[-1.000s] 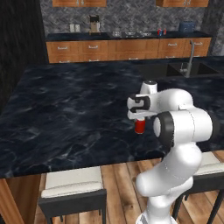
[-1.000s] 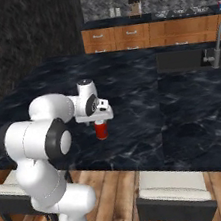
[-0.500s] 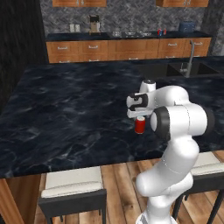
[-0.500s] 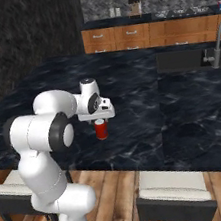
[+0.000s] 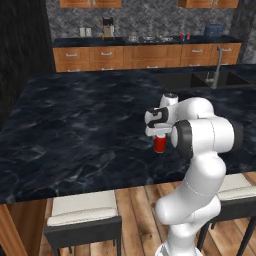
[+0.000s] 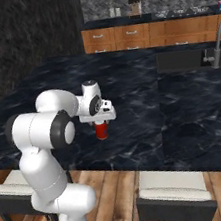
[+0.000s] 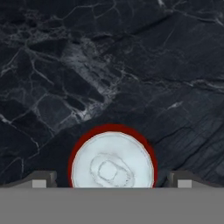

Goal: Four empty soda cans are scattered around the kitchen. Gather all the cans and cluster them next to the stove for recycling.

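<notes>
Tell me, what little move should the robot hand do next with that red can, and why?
Probably lower the open hand further around the red can. The gripper is open, with one fingertip on each side of the can's silvery top and gaps left between. The can stands upright on the dark counter, right under the hand, so lowering further seems the next step before squeezing and lifting.

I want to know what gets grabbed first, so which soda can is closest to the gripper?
The red soda can standing on the dark island counter, directly beneath the open gripper; the other cans are far off on the back counter.

base views: rear flanks, share counter (image 5: 75, 130) | hand: straight down, close
</notes>
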Available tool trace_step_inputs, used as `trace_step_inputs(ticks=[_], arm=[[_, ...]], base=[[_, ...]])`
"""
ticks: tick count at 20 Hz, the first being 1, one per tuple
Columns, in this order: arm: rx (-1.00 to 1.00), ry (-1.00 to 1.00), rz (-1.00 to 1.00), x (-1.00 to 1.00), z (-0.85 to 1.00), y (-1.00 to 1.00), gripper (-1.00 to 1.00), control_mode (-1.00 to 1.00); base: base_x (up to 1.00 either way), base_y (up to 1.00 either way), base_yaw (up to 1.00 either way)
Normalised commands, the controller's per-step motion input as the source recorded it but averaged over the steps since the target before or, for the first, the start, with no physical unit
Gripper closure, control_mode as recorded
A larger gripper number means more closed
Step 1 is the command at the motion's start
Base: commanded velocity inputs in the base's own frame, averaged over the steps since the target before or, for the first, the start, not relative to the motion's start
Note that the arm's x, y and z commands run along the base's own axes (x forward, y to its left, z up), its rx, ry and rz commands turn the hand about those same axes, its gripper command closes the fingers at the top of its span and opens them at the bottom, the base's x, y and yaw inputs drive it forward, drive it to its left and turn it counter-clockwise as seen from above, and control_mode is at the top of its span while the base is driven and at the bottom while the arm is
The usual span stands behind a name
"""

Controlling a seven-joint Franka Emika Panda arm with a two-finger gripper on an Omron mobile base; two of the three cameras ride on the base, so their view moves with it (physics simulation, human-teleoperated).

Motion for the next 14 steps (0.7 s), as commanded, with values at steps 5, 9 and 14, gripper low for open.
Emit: trace_step_inputs(ticks=[5,9,14], arm=[[0.02,0.0,0.0,0.0,-0.11,0.0,-1.0,-1.0],[0.0,0.0,0.0,0.02,-0.12,0.0,-1.0,-1.0],[0.0,0.0,0.0,0.05,-0.09,0.0,1.0,-1.0]], base=[[0.0,0.0,0.0],[0.0,0.0,0.0],[0.0,0.0,0.0]])
